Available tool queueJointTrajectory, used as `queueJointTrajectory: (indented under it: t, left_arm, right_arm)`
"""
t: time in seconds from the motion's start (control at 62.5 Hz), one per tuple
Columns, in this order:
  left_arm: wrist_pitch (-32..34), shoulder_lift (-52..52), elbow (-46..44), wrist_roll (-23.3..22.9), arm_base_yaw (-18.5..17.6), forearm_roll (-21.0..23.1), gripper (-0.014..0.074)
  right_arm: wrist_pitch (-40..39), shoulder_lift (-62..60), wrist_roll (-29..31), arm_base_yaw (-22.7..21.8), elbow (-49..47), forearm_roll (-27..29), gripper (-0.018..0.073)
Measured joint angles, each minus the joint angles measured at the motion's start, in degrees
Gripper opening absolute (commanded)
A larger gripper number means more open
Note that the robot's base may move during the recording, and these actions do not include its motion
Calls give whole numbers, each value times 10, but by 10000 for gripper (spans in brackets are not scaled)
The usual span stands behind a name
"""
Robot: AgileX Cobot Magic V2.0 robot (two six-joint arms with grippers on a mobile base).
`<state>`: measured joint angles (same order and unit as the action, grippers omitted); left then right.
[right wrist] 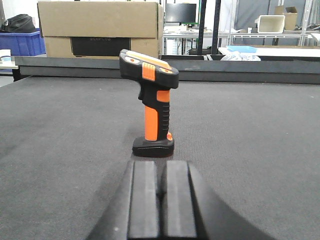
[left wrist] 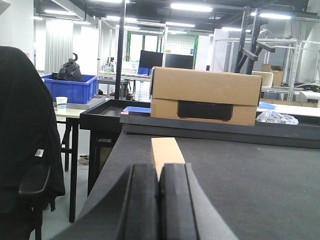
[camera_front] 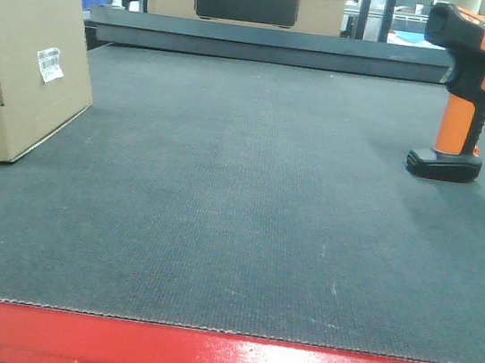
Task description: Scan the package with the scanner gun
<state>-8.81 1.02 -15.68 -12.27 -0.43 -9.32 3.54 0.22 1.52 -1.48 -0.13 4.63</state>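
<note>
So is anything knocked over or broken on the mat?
No, nothing stands out. The scanner gun stands upright on its base, and the package sits flat and undamaged, barcode sticker facing out.

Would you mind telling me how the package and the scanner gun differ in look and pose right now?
The package is a plain tan cardboard box with a white barcode sticker; the scanner gun is black and orange, pistol-shaped. The package sits broad and boxy at the mat's left edge; the scanner gun stands upright on its flat base at the right. The package looks bulkier than the scanner gun. Both rest untouched on the dark mat.
</note>
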Motion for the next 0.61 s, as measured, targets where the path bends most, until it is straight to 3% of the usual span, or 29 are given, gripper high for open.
queueJointTrajectory:
  t: [0.608]
  left_arm:
    - [0,0,0,0,0,0,-111]
  right_arm:
    - [-12,0,0,0,0,0,-168]
